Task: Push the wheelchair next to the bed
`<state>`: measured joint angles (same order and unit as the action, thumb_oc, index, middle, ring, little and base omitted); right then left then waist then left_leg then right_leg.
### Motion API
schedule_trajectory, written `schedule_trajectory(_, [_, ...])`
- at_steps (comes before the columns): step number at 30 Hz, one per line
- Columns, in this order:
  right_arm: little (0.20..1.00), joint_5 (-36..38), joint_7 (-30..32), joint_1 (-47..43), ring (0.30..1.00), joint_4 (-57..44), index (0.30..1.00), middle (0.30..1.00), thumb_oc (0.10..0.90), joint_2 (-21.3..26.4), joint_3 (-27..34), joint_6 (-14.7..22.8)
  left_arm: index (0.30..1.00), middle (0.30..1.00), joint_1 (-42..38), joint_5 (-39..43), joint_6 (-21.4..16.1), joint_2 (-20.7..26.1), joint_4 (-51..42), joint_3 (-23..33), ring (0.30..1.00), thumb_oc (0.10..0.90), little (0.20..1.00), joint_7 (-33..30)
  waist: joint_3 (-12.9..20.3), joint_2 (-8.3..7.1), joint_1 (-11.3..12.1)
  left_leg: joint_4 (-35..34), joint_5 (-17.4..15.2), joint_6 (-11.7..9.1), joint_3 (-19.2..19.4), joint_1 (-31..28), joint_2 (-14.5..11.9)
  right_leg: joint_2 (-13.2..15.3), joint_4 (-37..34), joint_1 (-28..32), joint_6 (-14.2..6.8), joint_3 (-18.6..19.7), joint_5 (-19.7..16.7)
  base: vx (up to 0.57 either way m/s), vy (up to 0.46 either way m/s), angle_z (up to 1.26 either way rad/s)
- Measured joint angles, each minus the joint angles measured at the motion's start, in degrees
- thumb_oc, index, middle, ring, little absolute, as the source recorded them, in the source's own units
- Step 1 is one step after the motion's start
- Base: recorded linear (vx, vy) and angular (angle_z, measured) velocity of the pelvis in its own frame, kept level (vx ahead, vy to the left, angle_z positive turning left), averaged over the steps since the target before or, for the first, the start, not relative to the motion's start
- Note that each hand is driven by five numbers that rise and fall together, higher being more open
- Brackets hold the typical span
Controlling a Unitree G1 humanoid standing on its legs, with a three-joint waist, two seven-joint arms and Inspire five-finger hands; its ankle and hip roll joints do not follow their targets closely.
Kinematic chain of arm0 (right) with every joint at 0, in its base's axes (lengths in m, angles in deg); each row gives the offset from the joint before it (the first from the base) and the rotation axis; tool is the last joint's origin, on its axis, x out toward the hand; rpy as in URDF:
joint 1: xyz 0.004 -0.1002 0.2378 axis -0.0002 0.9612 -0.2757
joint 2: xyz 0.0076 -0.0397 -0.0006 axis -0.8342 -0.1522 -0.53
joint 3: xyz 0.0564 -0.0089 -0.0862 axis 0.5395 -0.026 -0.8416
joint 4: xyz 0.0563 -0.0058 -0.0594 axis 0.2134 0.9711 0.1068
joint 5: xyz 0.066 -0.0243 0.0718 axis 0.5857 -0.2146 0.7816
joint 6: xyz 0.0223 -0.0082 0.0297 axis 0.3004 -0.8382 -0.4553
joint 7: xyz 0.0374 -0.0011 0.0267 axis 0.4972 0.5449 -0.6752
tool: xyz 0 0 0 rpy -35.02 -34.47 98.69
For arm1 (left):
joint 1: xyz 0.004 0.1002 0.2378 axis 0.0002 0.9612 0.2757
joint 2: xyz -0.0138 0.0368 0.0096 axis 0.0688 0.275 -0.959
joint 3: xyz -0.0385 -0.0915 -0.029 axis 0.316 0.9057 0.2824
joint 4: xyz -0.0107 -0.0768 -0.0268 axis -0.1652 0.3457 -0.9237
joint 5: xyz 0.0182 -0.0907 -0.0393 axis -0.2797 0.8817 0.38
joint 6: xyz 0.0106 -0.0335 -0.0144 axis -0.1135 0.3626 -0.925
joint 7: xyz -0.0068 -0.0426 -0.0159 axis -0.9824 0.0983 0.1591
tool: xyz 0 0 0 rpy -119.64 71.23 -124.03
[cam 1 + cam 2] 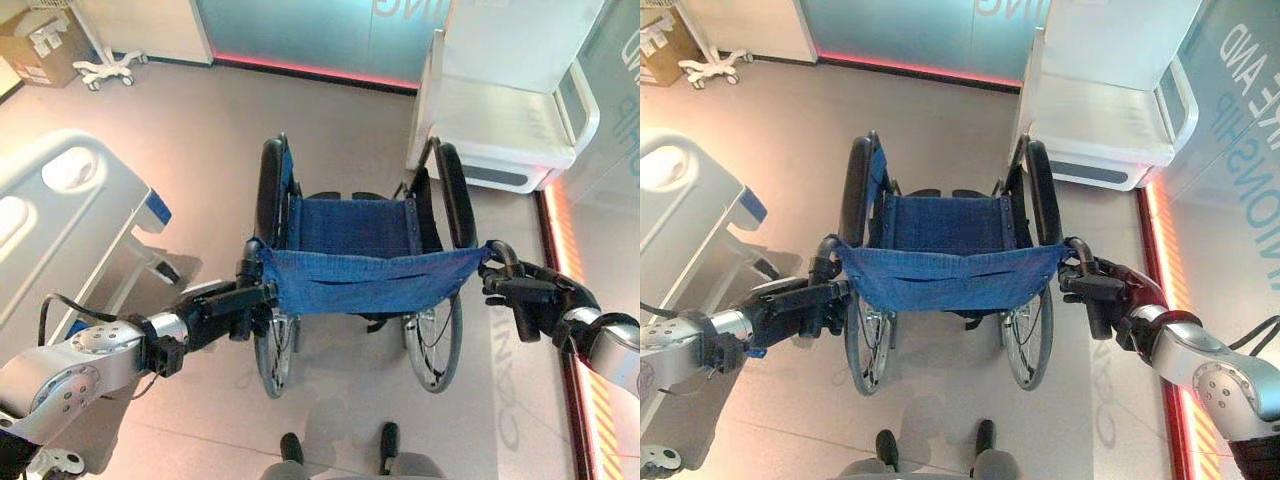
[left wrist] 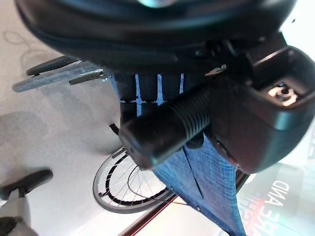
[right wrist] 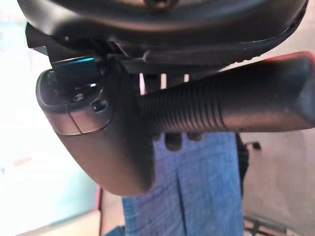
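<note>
Your wheelchair (image 1: 360, 270) sits mid-frame on the floor (image 1: 200, 130), blue seat facing away, your left robot hand (image 1: 235, 305) curled round its left push handle (image 2: 167, 130), your right robot hand (image 1: 1105, 290) closing round the right handle (image 3: 221, 105), bed (image 1: 70, 215) at the frame's left, just beside the chair.

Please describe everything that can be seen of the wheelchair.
The wheelchair stands upright on the grey floor, facing away from the robot. It has a blue cloth seat and backrest, a black frame, black armrests and two large spoked wheels. The left hand grips a ribbed black push handle and the right hand is closing round the other. The bed lies to its left, apart.
</note>
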<state>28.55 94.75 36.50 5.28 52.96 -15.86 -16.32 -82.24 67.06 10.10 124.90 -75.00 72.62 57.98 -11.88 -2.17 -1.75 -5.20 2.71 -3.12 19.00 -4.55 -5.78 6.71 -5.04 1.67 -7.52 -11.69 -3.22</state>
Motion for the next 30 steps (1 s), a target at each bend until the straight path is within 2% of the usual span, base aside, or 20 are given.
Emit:
schedule_trajectory(13, [0.300,-0.7,-0.1,-1.3,0.300,0.2,0.300,0.300,0.400,1.5,-0.6,-0.1,0.300,0.300,0.1,2.3,0.0,0.0,-0.1,-0.5,0.300,0.400,0.300,-1.1,-0.3,0.49,0.5,0.3,0.0,-0.1,-0.3,0.0,-0.4,-0.4,0.0,0.1,0.2,-0.3,0.2,0.06,-0.125,0.00])
schedule_trajectory(17, [0.300,-2.2,-0.5,-1.0,0.300,-0.8,0.300,0.300,0.400,2.7,-0.9,-0.5,0.300,0.300,0.4,3.1,0.0,-0.2,-0.1,-0.1,0.300,0.400,0.300,-2.0,-0.8,0.53,1.0,2.2,-0.6,-0.9,-0.8,0.3,-1.5,-0.9,0.1,0.4,0.8,-1.3,0.7,0.11,-0.214,0.00])
schedule_trajectory(18, [0.300,-2.3,-0.9,-1.7,0.300,-0.8,0.300,0.300,0.400,3.3,-1.2,-0.7,0.300,0.300,0.8,3.8,0.0,-0.5,-0.1,0.6,0.300,0.400,0.300,-2.6,-1.6,0.45,1.3,4.8,-1.6,-1.3,-0.7,0.9,-2.3,-0.9,1.6,-0.2,1.8,-1.7,1.9,0.13,-0.267,-0.07])
schedule_trajectory(19, [0.300,-2.4,-1.2,-2.2,0.300,-0.8,0.300,0.300,0.400,3.3,-1.4,-0.9,0.300,0.300,1.0,4.0,0.1,-0.5,-0.1,1.2,0.300,0.400,0.300,-2.8,-2.3,0.19,1.8,6.9,-2.2,-1.7,-0.7,1.5,-2.7,-1.1,2.6,-0.3,1.9,-1.6,2.5,0.11,-0.213,-0.28])
schedule_trajectory(21, [0.300,-3.9,-2.0,-3.9,0.300,-0.6,0.300,0.300,0.400,3.3,-3.1,-1.2,0.300,0.300,1.1,4.0,0.1,-0.6,0.1,2.2,0.300,0.400,0.300,-3.6,-4.1,-1.13,3.6,15.6,-3.0,-2.8,-1.7,4.3,-4.0,-0.7,6.3,-1.5,2.9,-1.3,4.7,0.14,-0.206,-0.31])
schedule_trajectory(22, [0.300,-4.5,-2.6,-5.3,0.300,-0.5,0.300,0.300,0.400,3.3,-3.6,-1.7,0.300,0.300,1.1,4.0,0.1,-0.6,0.6,2.9,0.300,0.400,0.300,-3.9,-4.9,-2.07,4.0,23.1,-3.0,-2.9,-1.8,7.9,-4.6,0.0,8.5,-2.5,3.3,-1.1,5.7,0.14,-0.110,-0.11])
schedule_trajectory(23, [0.300,-4.7,-2.7,-6.0,0.300,-0.5,0.300,0.300,0.400,3.3,-3.9,-2.1,0.300,0.300,1.1,3.9,0.1,-0.6,0.8,3.0,0.300,0.400,0.300,-4.0,-5.1,-2.16,4.2,26.5,-2.9,-3.0,-2.0,9.4,-5.2,0.0,8.8,-2.4,3.5,-0.9,5.8,0.16,-0.023,-0.07])
schedule_trajectory(24, [0.300,-5.6,-2.9,-6.8,0.300,-0.4,0.300,0.300,0.400,3.3,-4.9,-2.5,0.300,0.300,1.2,3.9,0.7,-0.9,1.0,3.0,0.300,0.400,0.300,-4.0,-5.4,-1.69,4.5,31.2,-2.9,-3.1,-3.4,11.2,-6.1,-0.5,9.1,-1.7,3.9,0.0,6.1,0.31,0.010,-0.08])
schedule_trajectory(25, [0.300,-6.9,-3.9,-7.4,0.300,-0.3,0.300,0.300,0.400,3.3,-5.2,-2.6,0.300,0.300,1.8,3.9,1.0,-1.2,1.1,3.3,0.300,0.400,0.300,-4.0,-6.1,-1.37,4.8,39.2,-2.8,-4.1,-7.5,14.8,-5.9,-1.0,9.3,-0.6,4.5,2.2,6.2,0.38,0.038,-0.15])
schedule_trajectory(26, [0.300,-8.1,-4.7,-7.5,0.300,-0.2,0.300,0.300,0.400,3.2,-5.3,-2.7,0.300,0.300,3.0,4.0,1.0,-2.1,1.0,3.8,0.300,0.400,0.300,-3.9,-6.1,-1.61,5.6,38.6,-4.4,-4.8,-9.7,16.3,-3.4,-0.5,9.2,-0.6,4.6,4.4,6.2,0.30,0.033,-0.19])
schedule_trajectory(27, [0.300,-9.0,-5.3,-7.7,0.300,-0.3,0.300,0.300,0.400,3.5,-5.3,-2.8,0.300,0.300,3.4,4.0,1.0,-2.8,1.0,4.0,0.300,0.400,0.300,-3.7,-6.3,-1.90,5.9,35.7,-4.5,-4.7,-10.0,16.1,-1.7,-0.2,9.2,-0.7,4.6,6.0,6.2,0.29,0.059,-0.28])
schedule_trajectory(28, [0.300,-9.4,-6.3,-8.3,0.300,0.2,0.300,0.300,0.400,4.7,-5.2,-3.1,0.300,0.300,3.7,4.3,1.2,-3.4,0.7,4.0,0.300,0.400,0.300,-3.0,-6.5,-1.33,6.2,29.9,-4.4,-4.7,-9.2,16.0,-0.1,-0.1,9.0,-0.7,4.6,7.0,6.2,0.42,0.112,-0.29])
schedule_trajectory(30, [0.300,-11.5,-8.4,-9.7,0.300,2.3,0.300,0.300,0.400,5.9,-5.2,-3.0,0.300,0.300,4.6,4.5,1.5,-4.4,-0.3,4.0,0.300,0.400,0.300,-1.1,-7.2,-0.04,7.0,18.6,-4.1,-4.7,-9.8,15.6,1.3,-0.3,8.9,0.0,4.5,8.6,6.4,0.53,0.153,-0.39])
